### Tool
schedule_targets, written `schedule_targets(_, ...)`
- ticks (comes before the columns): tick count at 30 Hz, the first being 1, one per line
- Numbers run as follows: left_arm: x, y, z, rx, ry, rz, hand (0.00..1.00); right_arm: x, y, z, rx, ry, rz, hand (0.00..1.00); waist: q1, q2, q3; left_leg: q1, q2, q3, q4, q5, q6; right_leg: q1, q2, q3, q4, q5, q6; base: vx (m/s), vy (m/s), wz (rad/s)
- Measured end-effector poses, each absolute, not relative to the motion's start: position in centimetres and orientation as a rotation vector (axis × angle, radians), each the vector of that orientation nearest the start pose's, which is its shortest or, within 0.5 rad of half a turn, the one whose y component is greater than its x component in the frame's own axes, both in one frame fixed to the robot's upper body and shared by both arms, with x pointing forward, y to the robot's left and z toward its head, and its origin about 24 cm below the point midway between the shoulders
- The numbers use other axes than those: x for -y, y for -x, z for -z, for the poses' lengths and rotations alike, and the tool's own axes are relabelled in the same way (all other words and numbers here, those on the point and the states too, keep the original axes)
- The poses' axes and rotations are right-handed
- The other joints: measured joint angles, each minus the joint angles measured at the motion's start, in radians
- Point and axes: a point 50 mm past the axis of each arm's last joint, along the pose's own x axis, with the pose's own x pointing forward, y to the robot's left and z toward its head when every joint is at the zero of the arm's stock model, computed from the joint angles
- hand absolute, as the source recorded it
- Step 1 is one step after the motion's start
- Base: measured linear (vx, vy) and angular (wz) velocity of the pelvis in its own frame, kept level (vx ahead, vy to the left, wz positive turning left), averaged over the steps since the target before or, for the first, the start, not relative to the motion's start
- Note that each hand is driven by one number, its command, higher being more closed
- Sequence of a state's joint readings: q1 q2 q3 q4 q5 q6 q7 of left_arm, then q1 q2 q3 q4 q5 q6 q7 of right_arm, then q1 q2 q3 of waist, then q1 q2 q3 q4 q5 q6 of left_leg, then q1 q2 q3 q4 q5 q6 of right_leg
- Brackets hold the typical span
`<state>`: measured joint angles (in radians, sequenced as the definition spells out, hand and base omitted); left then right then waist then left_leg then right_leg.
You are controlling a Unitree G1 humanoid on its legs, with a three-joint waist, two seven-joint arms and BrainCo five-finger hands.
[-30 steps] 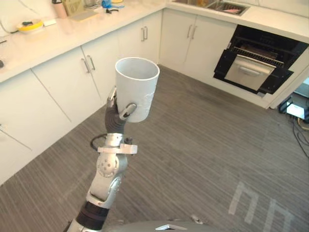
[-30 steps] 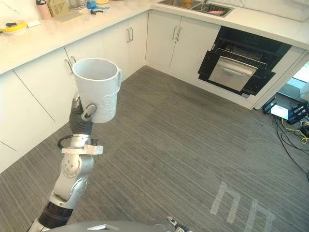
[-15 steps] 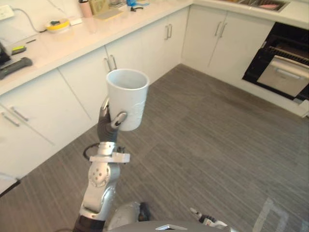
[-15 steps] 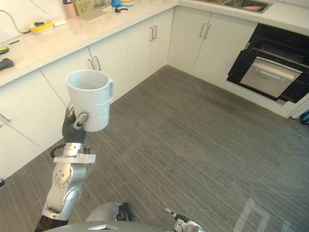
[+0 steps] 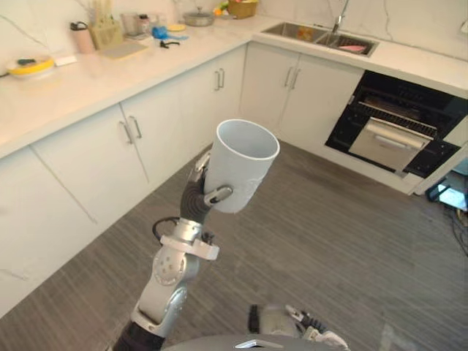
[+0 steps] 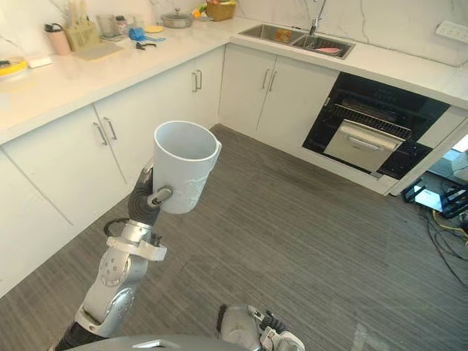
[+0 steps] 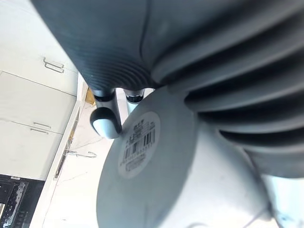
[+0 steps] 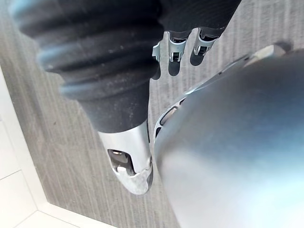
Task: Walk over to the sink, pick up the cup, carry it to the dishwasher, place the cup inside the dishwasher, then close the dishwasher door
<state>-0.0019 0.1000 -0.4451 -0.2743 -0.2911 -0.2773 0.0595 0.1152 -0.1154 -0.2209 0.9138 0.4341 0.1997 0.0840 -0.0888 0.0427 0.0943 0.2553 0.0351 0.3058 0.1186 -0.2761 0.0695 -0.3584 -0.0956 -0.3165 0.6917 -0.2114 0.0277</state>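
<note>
A white cup (image 5: 245, 164) is held up in the air over the grey floor, mouth upward and leaning slightly right. My left hand (image 5: 199, 196) is shut on it from below and behind, one finger curled across its wall. In the left wrist view the cup's base (image 7: 137, 145) with a barcode label sits against the hand, a fingertip (image 7: 105, 122) beside it. The dishwasher (image 5: 391, 121) stands open under the counter at the far right, its door (image 5: 376, 144) down and a rack showing. The sink (image 5: 322, 38) is in the counter above and left of it. My right hand (image 8: 174, 50) hangs over the floor, fingers relaxed.
White cabinets (image 5: 139, 139) run along the left and back under a pale counter (image 5: 88, 80) with a yellow bowl (image 5: 31, 66), a utensil holder (image 5: 106, 31) and a pot (image 5: 199, 16). Cables and a box (image 5: 450, 197) lie by the far right wall.
The camera has swung right, so the sink and dishwasher now show more fully. The cup stays in my left hand and leans a little more to the right.
</note>
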Motion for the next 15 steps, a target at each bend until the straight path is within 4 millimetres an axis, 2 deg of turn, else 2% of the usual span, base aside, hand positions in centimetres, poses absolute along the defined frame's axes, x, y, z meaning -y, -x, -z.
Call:
schedule_targets(1, -6.4, -22.2, -12.1, 0.437, 0.325, 0.412, 1.00, 21.3, -8.6, 15.7, -1.117, -0.491, 0.403, 0.00, 0.000, -0.014, 0.000, 0.035, 0.009, -0.004, 0.000, -0.013, -0.057, 0.029, 0.042, 0.005, -0.348, 0.125, -0.017, 0.45, -0.165, 0.34)
schedule_targets(2, -6.2, -22.1, -12.0, 0.431, 0.326, 0.422, 1.00, 21.2, -8.1, 15.8, -1.131, -0.494, 0.404, 0.00, 0.001, -0.024, -0.003, 0.054, 0.007, -0.004, 0.001, -0.025, -0.081, 0.050, 0.051, 0.018, -0.483, 0.198, -0.037, 0.58, -0.229, 0.44)
schedule_targets(3, -5.7, -21.9, -11.8, 0.417, 0.332, 0.443, 1.00, 20.7, -6.6, 16.1, -1.162, -0.512, 0.418, 0.00, 0.004, -0.060, -0.012, 0.100, -0.009, -0.003, 0.003, -0.053, -0.128, 0.087, 0.047, 0.061, -0.619, 0.378, -0.094, 0.43, -0.175, 0.36)
schedule_targets(4, -5.4, -21.7, -11.6, 0.402, 0.340, 0.452, 1.00, 20.7, -6.1, 16.2, -1.169, -0.516, 0.423, 0.00, 0.003, -0.061, -0.015, 0.125, -0.007, -0.001, 0.004, -0.064, -0.145, 0.098, 0.051, 0.078, -0.611, 0.482, -0.095, 0.51, -0.213, 0.05)
schedule_targets(5, -4.7, -21.3, -11.0, 0.364, 0.362, 0.463, 1.00, 22.2, -6.3, 15.8, -1.155, -0.481, 0.435, 0.00, 0.010, -0.009, -0.012, 0.135, 0.045, 0.022, 0.023, -0.071, -0.159, 0.102, 0.102, 0.082, -0.584, 0.432, -0.081, 0.40, -0.174, -0.32)
schedule_targets(6, -4.1, -21.2, -11.1, 0.365, 0.373, 0.489, 1.00, 22.5, -6.9, 15.6, -1.135, -0.470, 0.425, 0.00, 0.025, 0.012, 0.000, 0.130, 0.067, 0.032, 0.058, -0.065, -0.160, 0.096, 0.129, 0.087, -0.557, 0.391, -0.094, 0.42, -0.228, -0.46)
schedule_targets(7, -3.9, -21.1, -11.2, 0.365, 0.379, 0.499, 1.00, 22.5, -7.0, 15.5, -1.129, -0.469, 0.422, 0.00, 0.028, 0.014, -0.001, 0.130, 0.079, 0.035, 0.069, -0.052, -0.166, 0.091, 0.140, 0.087, -0.542, 0.371, -0.102, 0.46, -0.304, -0.31)
schedule_targets(8, -3.6, -20.9, -11.4, 0.383, 0.387, 0.515, 1.00, 22.1, -7.1, 15.6, -1.138, -0.476, 0.411, 0.00, 0.027, 0.006, 0.000, 0.136, 0.098, 0.036, 0.099, -0.002, -0.195, 0.087, 0.149, 0.075, -0.486, 0.314, -0.113, 0.37, -0.255, -0.15)
schedule_targets(9, -3.6, -20.9, -11.6, 0.398, 0.392, 0.515, 1.00, 21.8, -7.1, 15.6, -1.143, -0.478, 0.401, 0.00, 0.028, -0.007, 0.004, 0.136, 0.107, 0.038, 0.116, 0.016, -0.197, 0.084, 0.145, 0.060, -0.457, 0.286, -0.115, 0.42, -0.289, -0.23)
schedule_targets(10, -3.4, -20.7, -11.9, 0.423, 0.408, 0.520, 1.00, 21.5, -7.6, 15.4, -1.133, -0.476, 0.379, 0.00, 0.029, -0.021, 0.007, 0.145, 0.135, 0.055, 0.168, 0.048, -0.204, 0.074, 0.124, -0.013, -0.373, 0.202, -0.114, 0.26, -0.156, -0.22)
schedule_targets(11, -3.5, -20.6, -11.9, 0.427, 0.410, 0.519, 1.00, 21.5, -7.6, 15.4, -1.134, -0.479, 0.378, 0.00, 0.030, -0.022, 0.006, 0.145, 0.143, 0.055, 0.180, 0.050, -0.208, 0.074, 0.122, -0.026, -0.359, 0.189, -0.117, 0.40, -0.220, -0.42)
schedule_targets(12, -3.6, -20.7, -11.9, 0.434, 0.408, 0.509, 1.00, 21.3, -7.4, 15.5, -1.151, -0.485, 0.375, 0.00, 0.030, -0.012, -0.010, 0.119, 0.175, 0.047, 0.266, 0.061, -0.199, 0.071, 0.160, -0.029, -0.324, 0.155, -0.151, 0.37, -0.158, -0.68)
schedule_targets(13, -3.9, -20.8, -11.9, 0.437, 0.397, 0.491, 1.00, 21.3, -7.3, 15.5, -1.173, -0.483, 0.365, 0.00, 0.031, -0.004, -0.034, 0.062, 0.220, 0.033, 0.410, 0.104, -0.134, 0.085, 0.210, -0.013, -0.336, 0.135, -0.164, 0.40, -0.150, -0.83)
schedule_targets(14, -4.3, -21.0, -11.9, 0.444, 0.387, 0.471, 1.00, 21.3, -7.7, 15.4, -1.171, -0.483, 0.358, 0.00, 0.031, -0.001, -0.036, 0.019, 0.252, 0.018, 0.508, 0.156, -0.085, 0.105, 0.236, 0.004, -0.358, 0.130, -0.170, 0.45, -0.116, -0.89)
schedule_targets(15, -4.7, -21.3, -11.9, 0.443, 0.374, 0.439, 1.00, 21.1, -7.9, 15.3, -1.178, -0.485, 0.346, 0.00, 0.025, -0.011, -0.043, -0.089, 0.301, -0.026, 0.720, 0.332, 0.050, 0.167, 0.286, 0.033, -0.426, 0.127, -0.176, 0.45, -0.103, -0.73)
